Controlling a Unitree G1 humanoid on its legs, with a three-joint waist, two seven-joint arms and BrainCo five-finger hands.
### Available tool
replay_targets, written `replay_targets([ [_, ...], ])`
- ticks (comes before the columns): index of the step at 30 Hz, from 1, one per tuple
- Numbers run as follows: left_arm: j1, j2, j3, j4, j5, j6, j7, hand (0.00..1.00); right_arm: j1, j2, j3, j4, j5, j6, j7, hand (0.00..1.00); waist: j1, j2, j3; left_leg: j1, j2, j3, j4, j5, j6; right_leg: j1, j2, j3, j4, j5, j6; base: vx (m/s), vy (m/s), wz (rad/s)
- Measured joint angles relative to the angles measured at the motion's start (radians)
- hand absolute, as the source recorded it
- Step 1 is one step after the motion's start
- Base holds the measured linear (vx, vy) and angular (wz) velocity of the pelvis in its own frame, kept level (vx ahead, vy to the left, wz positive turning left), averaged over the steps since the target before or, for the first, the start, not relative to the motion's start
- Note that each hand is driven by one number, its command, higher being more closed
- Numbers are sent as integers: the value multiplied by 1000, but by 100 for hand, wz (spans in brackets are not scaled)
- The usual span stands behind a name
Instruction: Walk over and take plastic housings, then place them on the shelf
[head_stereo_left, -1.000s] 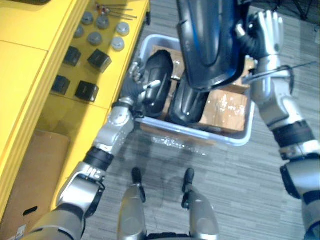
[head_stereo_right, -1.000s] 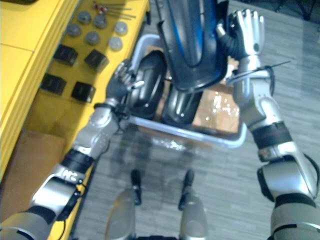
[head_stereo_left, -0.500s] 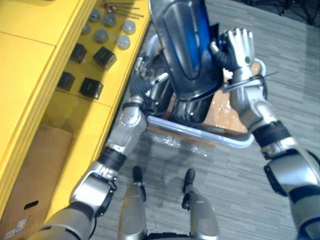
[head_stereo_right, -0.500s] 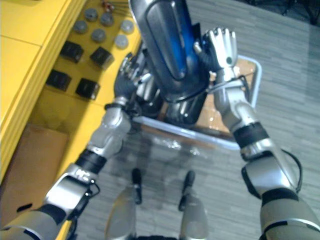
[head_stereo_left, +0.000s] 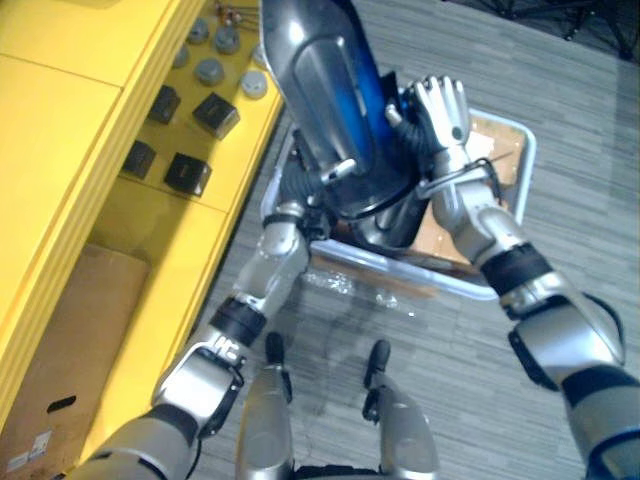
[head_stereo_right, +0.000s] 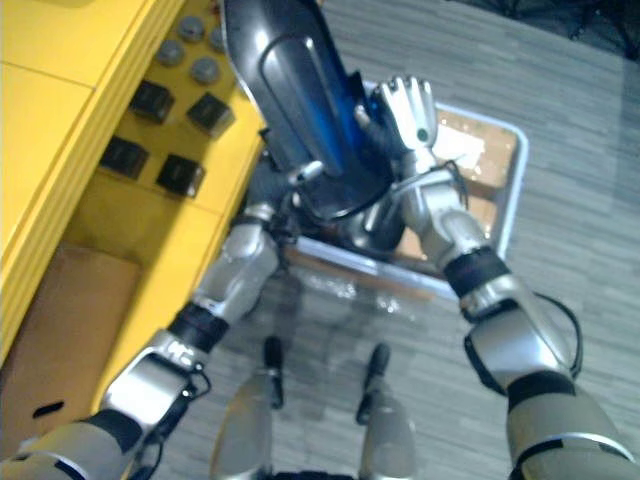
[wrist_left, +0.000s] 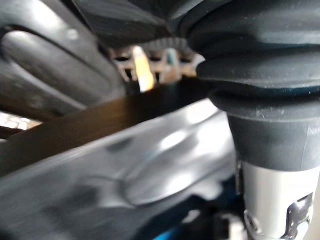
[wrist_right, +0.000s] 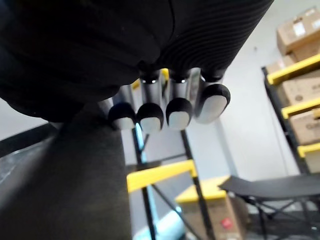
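Right hand (head_stereo_left: 440, 105) closed, fingers (wrist_right: 150, 117) straight and side by side, gripping the right edge of a large dark plastic housing (head_stereo_left: 330, 110), with the thumb bent over its face and the back of the hand turned toward the head camera. Right forearm rising steeply from the lower right, elbow bent, palm facing the robot's left. Left hand (head_stereo_left: 298, 186) tucked under the housing's lower end and largely covered by it; cannot tell whether open or closed there. Left arm reaching up from the lower left, almost straight, wrist above the near left corner of a pale grey bin (head_stereo_left: 400, 268). Housing held up between the two hands, above the bin and not touching it, tilted with its upper end leaning toward the robot's left, glossy with a blue sheen and a raised panel down its face. Seen from the left wrist, the same shiny surface (wrist_left: 150, 170) very close to the hand's dark cover. Below it in the bin, more dark housings (head_stereo_left: 400, 215) lying on a cardboard liner (head_stereo_left: 445, 235). Bin on a grey plank floor (head_stereo_left: 560, 180), just beside a yellow shelf (head_stereo_left: 90, 120) on the robot's left. On the shelf, black blocks (head_stereo_left: 188, 172) in a loose group and grey round caps (head_stereo_left: 210, 71) farther back, near the housing's upper end in the head views. Under the shelf, a cardboard box (head_stereo_left: 50, 340).
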Motion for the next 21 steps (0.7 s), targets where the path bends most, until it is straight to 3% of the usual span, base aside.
replay_targets([
  [7, 34, 2, 1, 1, 8, -11, 4, 100, -1, 16, 20, -8, 1, -9, 0, 100, 1, 0, 0, 2, 0, 0, 0, 0, 0, 3, 0, 0, -2, 0, 0, 0, 0, 0],
  [12, 45, 3, 3, -3, 7, -80, 43, 100, 55, 25, 5, -121, 3, -10, -3, 100, -4, 0, 0, 11, 1, 1, 1, 0, 0, 17, 2, 2, -14, 7, -1, -5, 5, -2],
  [21, 61, 6, -8, -43, 2, -88, 119, 100, 173, 60, -62, -246, 12, -11, -20, 100, -14, 0, 0, 46, 4, 27, -5, -2, 0, 36, 4, 27, -22, 10, -1, 1, 12, -7],
])
